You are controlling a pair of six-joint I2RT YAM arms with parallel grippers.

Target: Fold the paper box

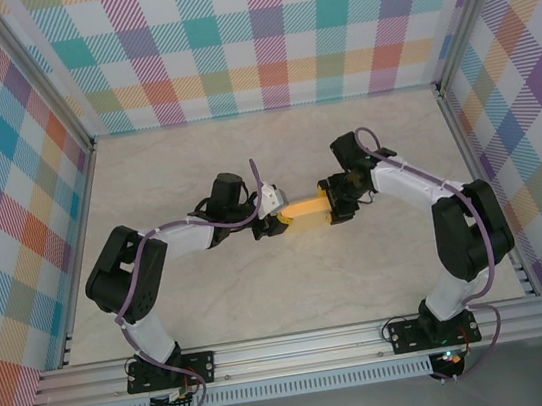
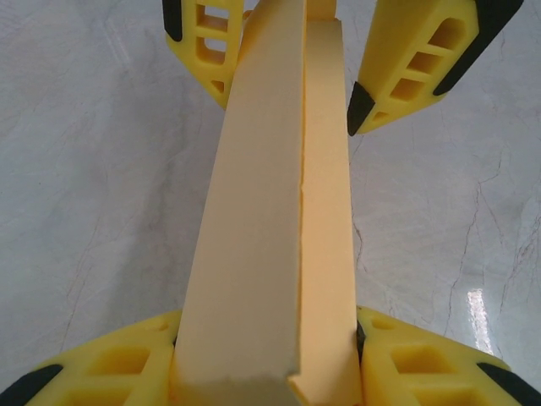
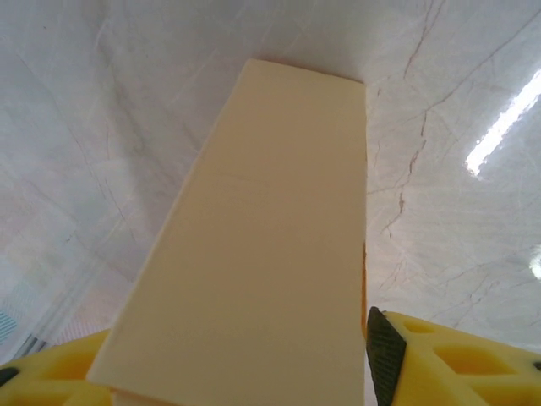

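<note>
Two pincers on one job: my left pincer (image 1: 280, 220) is clamping the left end of the long yellow-orange thin-card paper box (image 1: 304, 208), holding it over the middle of the pale marble-look table (image 1: 293, 291) so the other end is reachable. My right pincer (image 1: 332, 201) is straddling that right end, jaws apart, not gripping yet, probably lining up to press the sides in.

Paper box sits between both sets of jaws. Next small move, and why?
Probably the right gripper should close its jaws onto the paper box: one finger stands clear of the box's side, while the left gripper clamps the other end.
</note>
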